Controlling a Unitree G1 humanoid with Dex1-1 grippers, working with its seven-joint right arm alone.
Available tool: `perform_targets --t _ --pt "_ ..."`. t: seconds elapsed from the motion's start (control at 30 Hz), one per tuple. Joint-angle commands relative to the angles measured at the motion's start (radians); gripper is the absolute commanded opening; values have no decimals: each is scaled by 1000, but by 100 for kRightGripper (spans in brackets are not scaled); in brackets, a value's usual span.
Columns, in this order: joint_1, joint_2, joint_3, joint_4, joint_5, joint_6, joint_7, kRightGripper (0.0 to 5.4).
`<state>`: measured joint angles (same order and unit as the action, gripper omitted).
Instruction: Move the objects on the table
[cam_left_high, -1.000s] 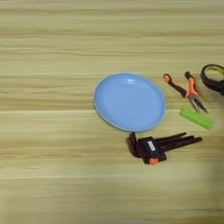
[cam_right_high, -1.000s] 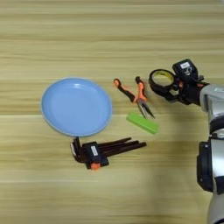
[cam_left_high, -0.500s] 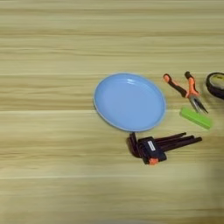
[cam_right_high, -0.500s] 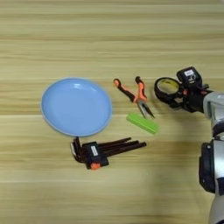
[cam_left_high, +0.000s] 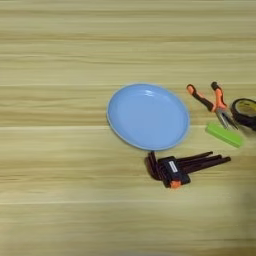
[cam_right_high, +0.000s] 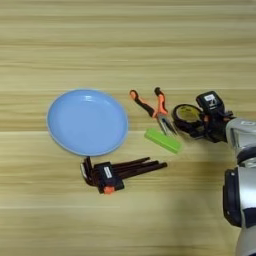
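Left eye view: pale wooden table (cam_left_high: 60, 45), grain running left-right. Blue plate (cam_left_high: 148, 116) near centre, nothing on it. Right of the plate, orange-and-black pliers (cam_left_high: 212, 102), handles splayed toward the far side, nose pointing near-right. Just below the nose lies a green block (cam_left_high: 224, 135), long axis tilted down to the right. Black tape roll (cam_left_high: 245, 111) with a yellowish core sits at the right edge, partly cut off, just beside the pliers' nose. Below the plate, a set of dark hex keys (cam_left_high: 182, 166) in a black-and-orange holder, keys fanned out to the right. Only a bit of the right gripper's black fingers shows here, by the roll.

Right eye view: same layout sits further left in the picture. Plate (cam_right_high: 87, 121) at left, hex keys (cam_right_high: 117, 172) below it, pliers (cam_right_high: 152, 106) and green block (cam_right_high: 163, 140) mid-frame, tape roll (cam_right_high: 187, 115) tilted. The right gripper (cam_right_high: 199, 125) comes in from the right on the silver forearm (cam_right_high: 243, 137), its black fingers on the roll's right and near rim. Looks like it is pinching the roll's wall, but whether the fingers clamp it or just rest against it I cannot tell.

Key relation: the roll lies directly left of the claw, in contact, so it is the item in hand's reach. The plate lies well to the left, past pliers and block. The pliers' long axis runs far-to-near, close against the roll's left side, so a leftward slide would likely bump their nose; lifting looks safer.
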<state>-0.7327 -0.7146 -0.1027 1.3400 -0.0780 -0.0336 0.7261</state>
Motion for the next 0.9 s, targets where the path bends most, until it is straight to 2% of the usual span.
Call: perform_targets --t 0.03,0.13,0.3,0.57,0.9 --pt "-55 -34 0 -38 -6 -8 -28 402" --pt "-54 -32 1 -37 -9 -6 -29 402" --pt "-56 -30 -1 -37 -14 -6 -35 470" --pt "-59 -31 -2 -37 -14 -7 -41 538" --pt "-101 -44 -58 -42 24 -16 -104 538"
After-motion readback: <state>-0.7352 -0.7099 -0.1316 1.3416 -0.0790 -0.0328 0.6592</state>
